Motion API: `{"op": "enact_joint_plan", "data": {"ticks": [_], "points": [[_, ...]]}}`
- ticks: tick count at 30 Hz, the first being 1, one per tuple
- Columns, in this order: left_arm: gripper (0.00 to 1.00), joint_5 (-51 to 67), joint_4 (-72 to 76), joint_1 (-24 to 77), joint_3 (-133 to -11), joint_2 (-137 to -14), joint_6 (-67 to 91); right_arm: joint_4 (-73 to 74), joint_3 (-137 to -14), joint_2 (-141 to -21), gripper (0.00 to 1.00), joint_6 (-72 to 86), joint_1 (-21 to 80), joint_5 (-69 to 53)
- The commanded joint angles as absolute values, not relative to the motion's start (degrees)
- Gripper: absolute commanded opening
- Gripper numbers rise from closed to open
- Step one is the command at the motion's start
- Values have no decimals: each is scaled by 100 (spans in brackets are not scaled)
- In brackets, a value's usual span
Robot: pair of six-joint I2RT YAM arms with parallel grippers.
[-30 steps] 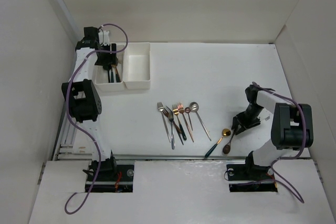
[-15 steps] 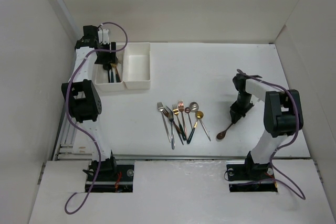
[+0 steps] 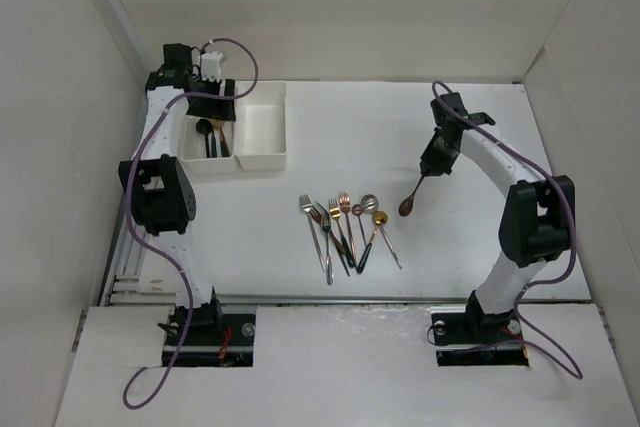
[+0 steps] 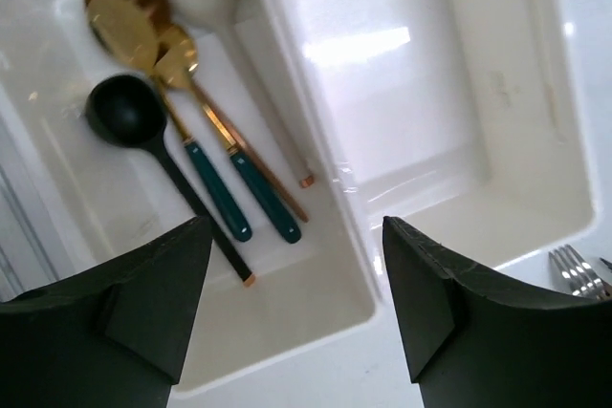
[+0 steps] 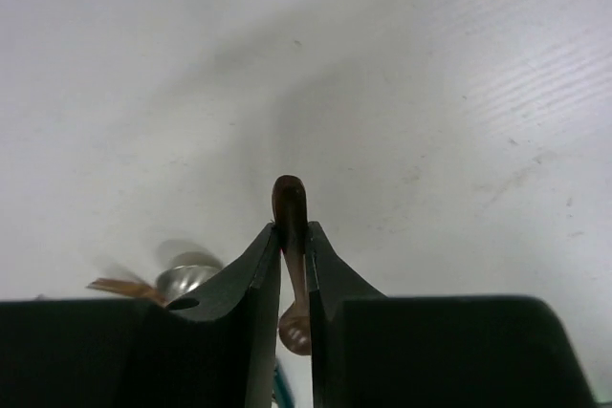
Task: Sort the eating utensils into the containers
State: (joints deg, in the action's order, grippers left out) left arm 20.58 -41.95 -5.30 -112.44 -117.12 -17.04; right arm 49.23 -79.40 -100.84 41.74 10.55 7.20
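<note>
My right gripper (image 3: 431,169) is shut on a copper spoon (image 3: 411,199) and holds it by the handle above the table, bowl hanging down; the spoon also shows in the right wrist view (image 5: 291,226) between my fingers. Several forks and spoons (image 3: 345,230) lie in a bunch at the table's middle front. My left gripper (image 3: 212,119) is open and empty over the left white bin (image 3: 192,160). That bin (image 4: 316,332) holds several spoons (image 4: 182,93), gold, black and silver, some with green handles. The right bin (image 3: 262,125) is empty, as the left wrist view (image 4: 497,112) also shows.
White walls enclose the table on three sides. The two bins stand at the back left by the left wall. A rail (image 3: 130,272) runs along the left edge. Bare table (image 3: 480,147) lies around my right arm.
My right gripper has lifted the copper spoon off the table at the front right and carried it back and left. A gold spoon with a green handle slid into the bunch.
</note>
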Motion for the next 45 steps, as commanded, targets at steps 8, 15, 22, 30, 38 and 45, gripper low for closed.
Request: {"op": "enact_joint_plan", "data": {"ticks": [8,15,22,30,38,45], "points": [[76,4242,-4719,412,-11593,-11004,-2601,4193,-8481,-9650,0,4061,1274,202],[90,5897,-4273,1256,-11585,-11004,-2216,3438,-9332,-9720,0,4842,2046,-220],[94,5740,-3384,1872,-11339,-11057,-1485,2972,-9790,-10063,0,5317,2697,-527],[94,5187,-3322,2223,-10899,-11004,-1687,2717,-9853,-10116,0,5520,2944,-580],[77,4896,-3322,2338,-10608,-11004,-1845,2532,-9853,-10116,0,5774,2997,-685],[0,4589,-3445,2330,-10494,-10951,-1714,2347,-9747,-10169,0,5854,3050,-800]]}}
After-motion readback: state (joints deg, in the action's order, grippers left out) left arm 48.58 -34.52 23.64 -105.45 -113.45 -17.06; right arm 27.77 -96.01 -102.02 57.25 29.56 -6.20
